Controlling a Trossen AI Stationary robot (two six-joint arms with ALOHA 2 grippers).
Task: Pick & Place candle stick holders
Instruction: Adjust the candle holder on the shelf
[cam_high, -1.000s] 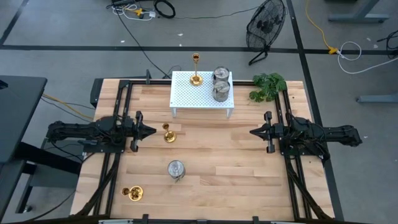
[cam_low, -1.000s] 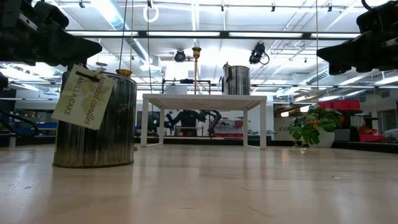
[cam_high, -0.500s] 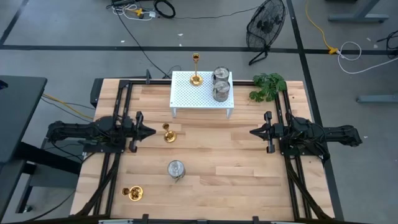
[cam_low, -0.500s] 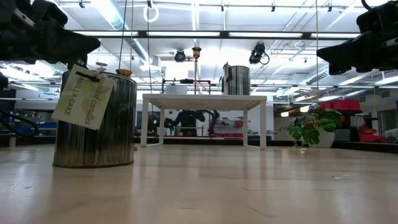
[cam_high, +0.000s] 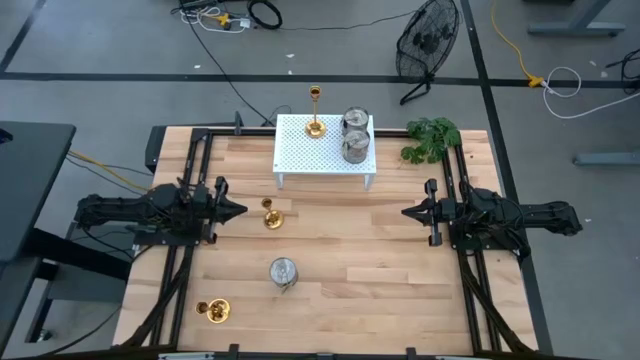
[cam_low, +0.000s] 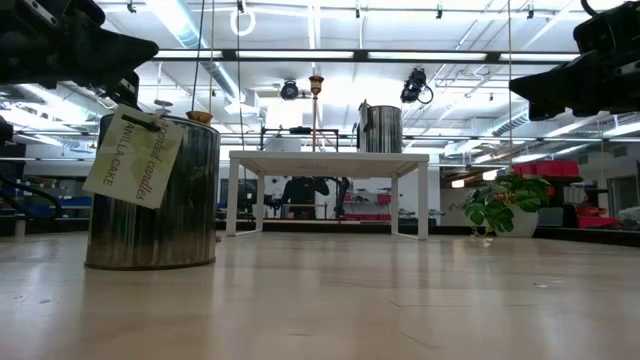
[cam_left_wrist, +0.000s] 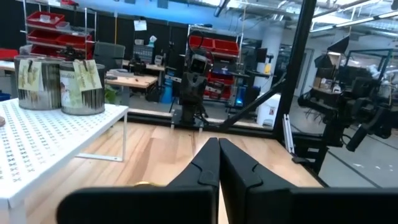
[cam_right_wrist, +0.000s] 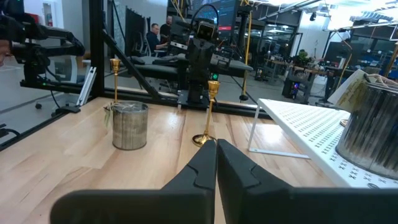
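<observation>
Three candle stick holders already stand on the white perforated rack (cam_high: 322, 150) at the far middle of the table: a gold one (cam_high: 315, 112) near the middle of its far edge and two squat silver ones (cam_high: 355, 134) touching each other toward its right. Three more are on the bare wood: a gold holder (cam_high: 271, 215) just in front of the rack's left leg, a silver tagged can (cam_high: 283, 271) nearer the middle, and a gold one standing near the front left edge (cam_high: 213, 310). The left gripper (cam_high: 237, 210), fingers pressed together and holding nothing, hovers beside the nearest gold holder; the right gripper (cam_high: 409, 212), likewise closed and empty, waits well apart on the right. The next pick looks to be that gold holder: the fingers must part first, then descend squarely over the slim stem, since a glancing touch would likely tip it.
</observation>
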